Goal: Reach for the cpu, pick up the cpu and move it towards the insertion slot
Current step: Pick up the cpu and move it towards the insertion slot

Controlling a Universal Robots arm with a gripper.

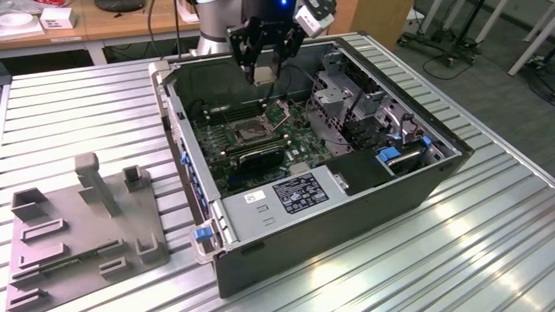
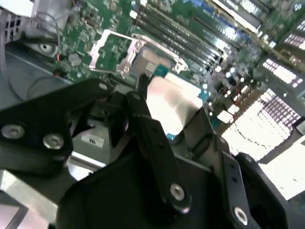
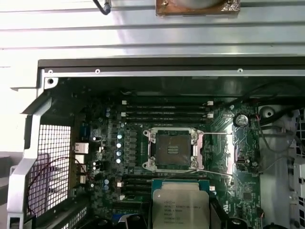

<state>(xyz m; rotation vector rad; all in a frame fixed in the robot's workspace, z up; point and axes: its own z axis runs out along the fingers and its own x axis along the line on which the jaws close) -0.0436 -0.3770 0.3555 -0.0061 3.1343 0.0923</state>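
So the gripper [image 1: 262,73] is hanging over the open computer case [image 1: 433,175] in the exterior view, up near the far wall of the case, and it's got the cpu [image 1: 264,75] pinched between its black fingers [image 2: 152,138]. You can see the pale chip sticking down from the jaws, clear of the motherboard [image 1: 260,140] below, not touching anything.

In the second wrist view the cpu [image 2: 174,102] is that silvery square with the thin teal edge, clamped on both sides by the fingers, and it's tilted a bit relative to the board behind it. The insertion slot [image 2: 143,57] sits just beyond it there, with its metal frame flipped open.

The first wrist view looks straight down into the case: the insertion slot [image 3: 172,149] is the square socket with the silvery frame and dark centre, sitting between two banks of long black memory slots [image 3: 167,109]. The cpu [image 3: 180,207] shows close to the camera, just beside the socket's frame in that picture but not lined up over it, so it's held above the board and off to one side of the slot.

Over on the exterior view's left there's the grey plastic fixture tray [image 1: 78,240] on the ribbed metal table [image 1: 485,234], well apart from the case
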